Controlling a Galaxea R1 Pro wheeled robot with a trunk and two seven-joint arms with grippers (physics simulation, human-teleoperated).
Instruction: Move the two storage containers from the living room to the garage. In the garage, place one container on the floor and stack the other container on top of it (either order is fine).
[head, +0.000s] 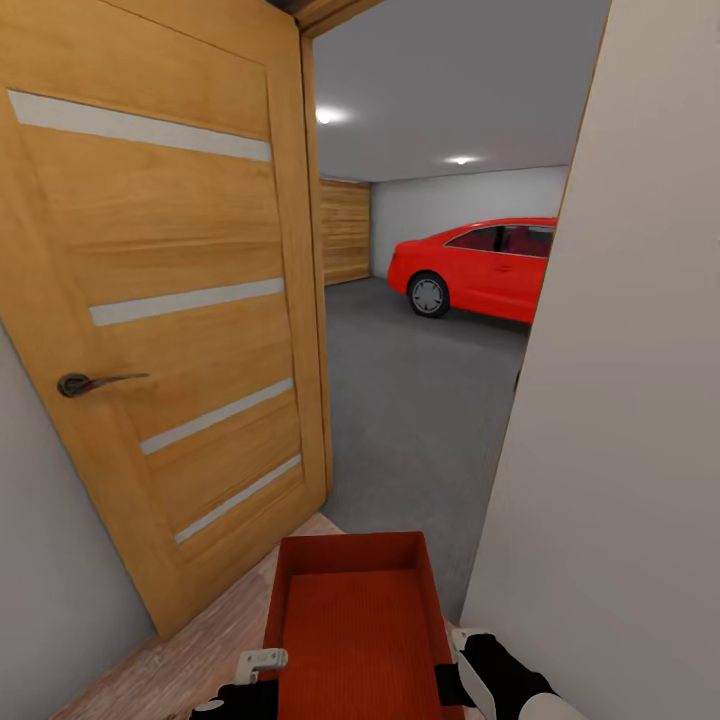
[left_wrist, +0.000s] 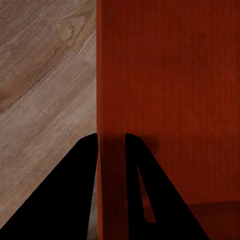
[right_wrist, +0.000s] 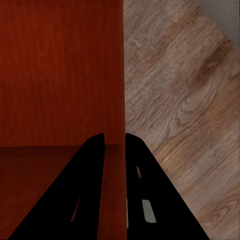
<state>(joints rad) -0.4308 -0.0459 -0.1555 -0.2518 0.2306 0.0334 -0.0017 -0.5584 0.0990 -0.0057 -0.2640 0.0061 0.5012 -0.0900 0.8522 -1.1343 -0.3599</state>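
While the wooden door (head: 170, 330) stands open onto the garage (head: 420, 400), the left gripper (left_wrist: 111, 150) and right gripper (right_wrist: 115, 147) each pinch a side wall of the orange-red bin (head: 355, 620), carried above the wood-plank floor (head: 190, 650).

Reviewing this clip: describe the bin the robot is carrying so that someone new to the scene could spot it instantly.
Start from the open wooden door with pale glass strips leading into the garage with the red car. Just before that doorway, low in the head view, an orange-red storage container is held between the left pincer and right pincer. It is topless, rectangular, with a ribbed bottom.
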